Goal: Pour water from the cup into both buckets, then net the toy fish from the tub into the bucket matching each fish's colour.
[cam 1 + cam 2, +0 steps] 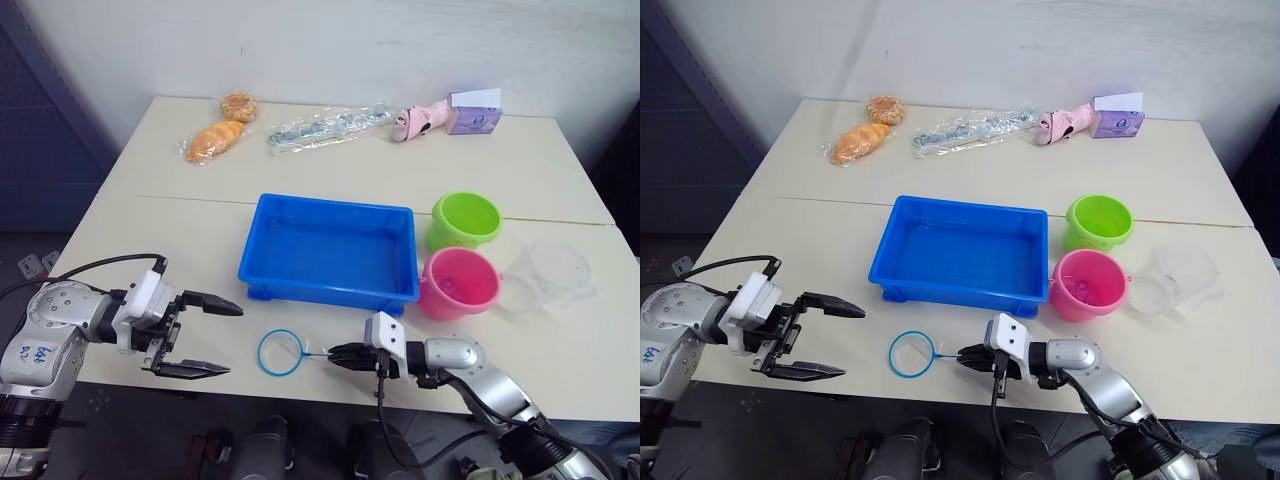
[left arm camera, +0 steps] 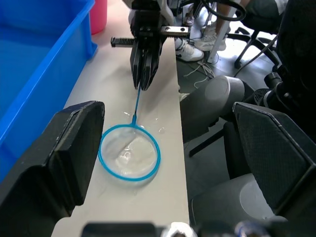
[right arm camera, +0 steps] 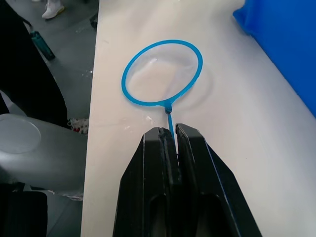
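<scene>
The net's blue hoop (image 1: 279, 352) lies flat on the table near its front edge, in front of the blue tub (image 1: 262, 268). My right gripper (image 1: 336, 354) is shut on the net's thin handle (image 3: 169, 118), just right of the hoop. Left of the hoop, my left gripper (image 1: 234, 340) hangs open and holds nothing. The green bucket (image 1: 465, 220) and the pink bucket (image 1: 460, 283) stand right of the tub. The clear cup (image 1: 555, 268) rests right of the pink bucket. The toy fish are too small to make out.
At the back of the table lie two wrapped breads (image 1: 215, 140), a clear plastic bag (image 1: 325, 128), a pink toy (image 1: 420, 120) and a purple box (image 1: 475, 115). Chairs (image 2: 222, 98) stand beyond the table's front edge.
</scene>
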